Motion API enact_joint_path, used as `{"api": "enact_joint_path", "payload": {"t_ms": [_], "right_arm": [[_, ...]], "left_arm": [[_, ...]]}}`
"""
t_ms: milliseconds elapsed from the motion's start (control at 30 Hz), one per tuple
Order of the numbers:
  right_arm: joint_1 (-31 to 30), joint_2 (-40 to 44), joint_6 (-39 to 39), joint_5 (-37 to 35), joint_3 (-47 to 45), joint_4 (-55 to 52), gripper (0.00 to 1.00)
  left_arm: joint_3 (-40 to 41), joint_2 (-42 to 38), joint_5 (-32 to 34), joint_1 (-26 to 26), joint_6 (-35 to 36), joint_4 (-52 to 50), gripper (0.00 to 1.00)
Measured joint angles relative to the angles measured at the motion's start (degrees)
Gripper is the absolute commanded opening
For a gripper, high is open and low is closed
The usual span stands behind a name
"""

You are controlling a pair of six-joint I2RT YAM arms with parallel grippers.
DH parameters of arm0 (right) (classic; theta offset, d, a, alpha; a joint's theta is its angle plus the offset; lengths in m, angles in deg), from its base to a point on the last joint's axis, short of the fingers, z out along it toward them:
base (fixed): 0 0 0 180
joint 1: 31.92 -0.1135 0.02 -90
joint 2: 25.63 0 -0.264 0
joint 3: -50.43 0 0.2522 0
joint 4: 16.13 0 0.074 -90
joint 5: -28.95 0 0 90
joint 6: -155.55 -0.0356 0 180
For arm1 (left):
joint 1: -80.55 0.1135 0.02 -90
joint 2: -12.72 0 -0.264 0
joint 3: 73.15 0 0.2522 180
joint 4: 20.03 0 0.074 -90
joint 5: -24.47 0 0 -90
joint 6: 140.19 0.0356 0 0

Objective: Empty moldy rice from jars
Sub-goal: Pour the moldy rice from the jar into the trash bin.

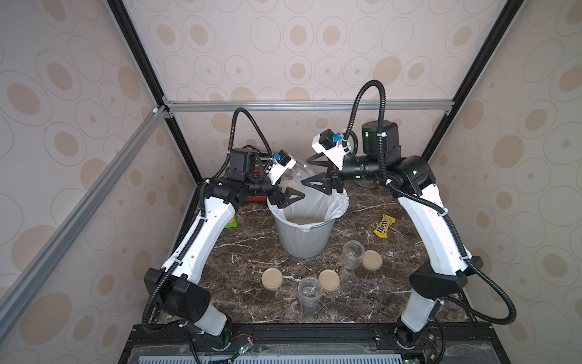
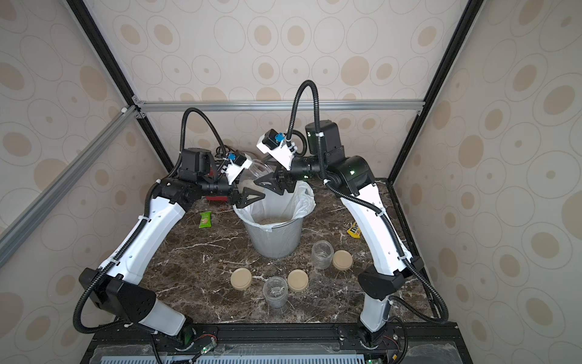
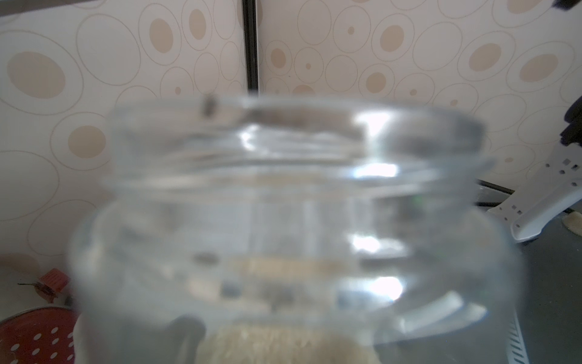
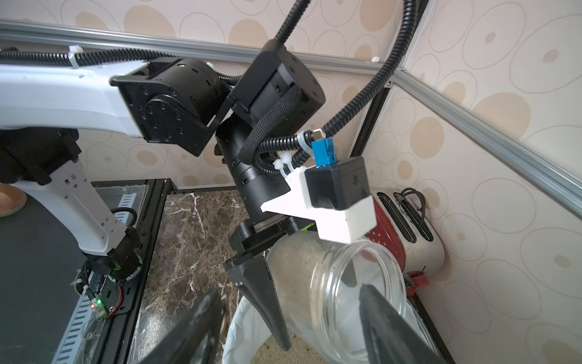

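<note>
My left gripper (image 1: 291, 190) is shut on a clear jar (image 1: 299, 175) and holds it tilted over the back left rim of the grey mesh bin (image 1: 302, 241). The jar (image 4: 340, 283) is lidless, its mouth toward the right arm, with rice (image 4: 293, 268) in its lower part. In the left wrist view the jar (image 3: 283, 189) fills the picture, blurred. My right gripper (image 4: 289, 327) is open at the jar's mouth, one finger (image 4: 384, 321) across the opening. Rice (image 1: 302, 220) also lies inside the bin's white liner. Two empty jars (image 1: 352, 253) (image 1: 310, 291) stand on the table.
Three beige lids (image 1: 272, 279) (image 1: 329, 280) (image 1: 372, 260) lie by the empty jars. A yellow candy packet (image 1: 383, 226) is to the bin's right and a green snack packet (image 2: 205, 219) to its left. A red toaster (image 4: 396, 233) stands in the back left corner.
</note>
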Motion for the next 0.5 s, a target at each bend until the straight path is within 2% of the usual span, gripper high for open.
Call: {"api": "enact_joint_path", "payload": {"t_ms": [300,500], "right_arm": [[0.11,-3.17,1.42,-0.76,0.22,-4.61,0.62],[0.11,-4.96,2.03,-1.60,0.22,-5.40,0.54]], "left_arm": [[-0.17,0.15,0.57,0.00,4.52,-1.29,0.38],[-0.07,0.15,-0.37,0.04,5.11,-0.37,0.38]]}}
